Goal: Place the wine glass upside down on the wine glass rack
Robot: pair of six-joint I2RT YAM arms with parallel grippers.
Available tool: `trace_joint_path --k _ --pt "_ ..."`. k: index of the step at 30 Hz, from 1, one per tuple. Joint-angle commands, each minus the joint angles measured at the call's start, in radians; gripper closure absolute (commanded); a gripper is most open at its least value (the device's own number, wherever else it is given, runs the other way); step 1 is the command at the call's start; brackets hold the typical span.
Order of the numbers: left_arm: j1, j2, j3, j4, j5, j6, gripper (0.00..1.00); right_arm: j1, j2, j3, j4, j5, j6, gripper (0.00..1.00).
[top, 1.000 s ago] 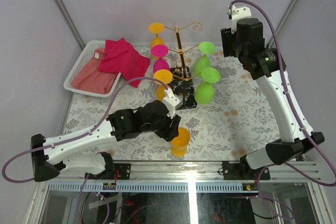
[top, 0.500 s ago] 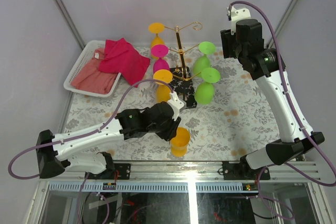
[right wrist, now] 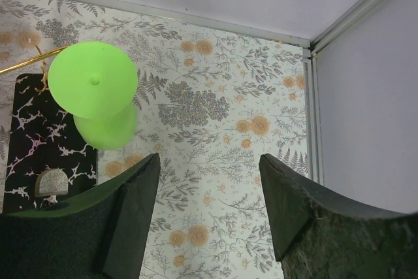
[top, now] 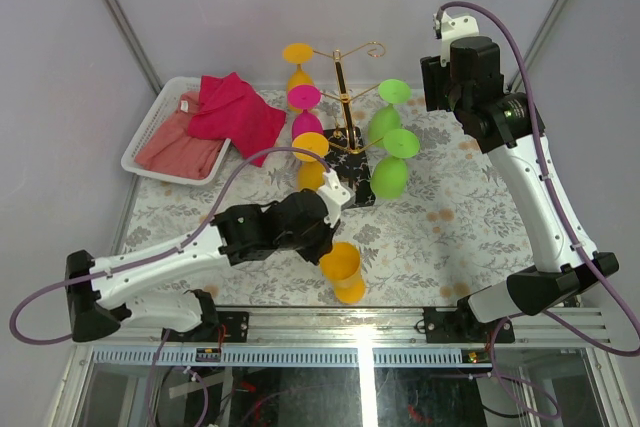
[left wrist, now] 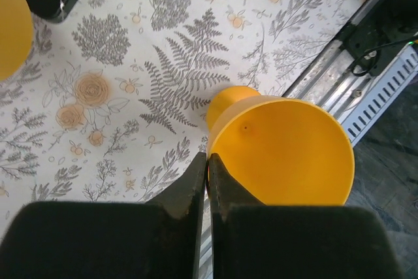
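Your left end effector (left wrist: 208,157) has shut since last look, fingers together; yellow wine glass (left wrist: 281,153), now tipped, touches their tips. Right end effector (right wrist: 209,161): fingers apart.

Left arm (top: 160,262) and right arm (top: 540,202) wear white shells, black joints, purple cables

The orange wine glass (left wrist: 281,148) looked like smooth plastic with a soft sheen, as did the green glasses (right wrist: 93,80). The rack (top: 343,87) was thin polished gold metal on a glossy black marbled base (right wrist: 39,135). The tablecloth (left wrist: 163,63) was matt and printed. The cloths (top: 235,112) were soft fabric, the basket (top: 148,125) white latticed plastic.
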Motion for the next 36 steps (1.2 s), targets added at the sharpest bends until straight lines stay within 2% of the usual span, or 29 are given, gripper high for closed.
trace_joint_path --k 1,4,7,13,21,24,27,29,34,36 --pt "-0.006 -0.082 0.081 0.067 0.081 0.081 1.0 -0.006 -0.028 0.005 0.014 0.029 0.01 0.31" --pt "-0.006 -0.159 0.103 0.167 0.123 0.124 1.0 -0.005 -0.025 0.012 0.012 0.024 0.016 0.31" --pt "-0.007 -0.255 0.093 0.301 0.103 0.167 1.0 -0.005 -0.011 0.053 -0.017 0.025 0.018 0.3" --pt "-0.006 -0.334 0.143 0.481 -0.12 0.284 1.0 -0.005 0.037 0.149 -0.084 -0.009 0.037 0.29" --pt "-0.006 -0.283 0.15 0.793 -0.347 0.654 1.0 -0.006 0.13 0.241 -0.082 -0.076 0.08 0.28" --pt "-0.006 -0.234 0.098 1.068 -0.479 0.833 1.0 -0.006 0.152 0.251 -0.075 -0.063 0.077 0.28" --pt "-0.004 -0.161 0.023 1.388 -0.505 1.025 1.0 -0.008 0.165 0.286 -0.084 -0.047 0.067 0.29" --pt "0.01 -0.094 0.018 1.522 -0.52 1.095 1.0 -0.014 0.172 0.316 -0.091 -0.045 0.064 0.29" --pt "0.115 0.028 0.009 1.75 -0.525 1.085 1.0 -0.025 0.175 0.383 -0.105 -0.098 0.077 0.28" --pt "0.2 0.05 -0.001 1.779 -0.501 0.951 1.0 -0.033 0.17 0.394 -0.105 -0.148 0.095 0.28"
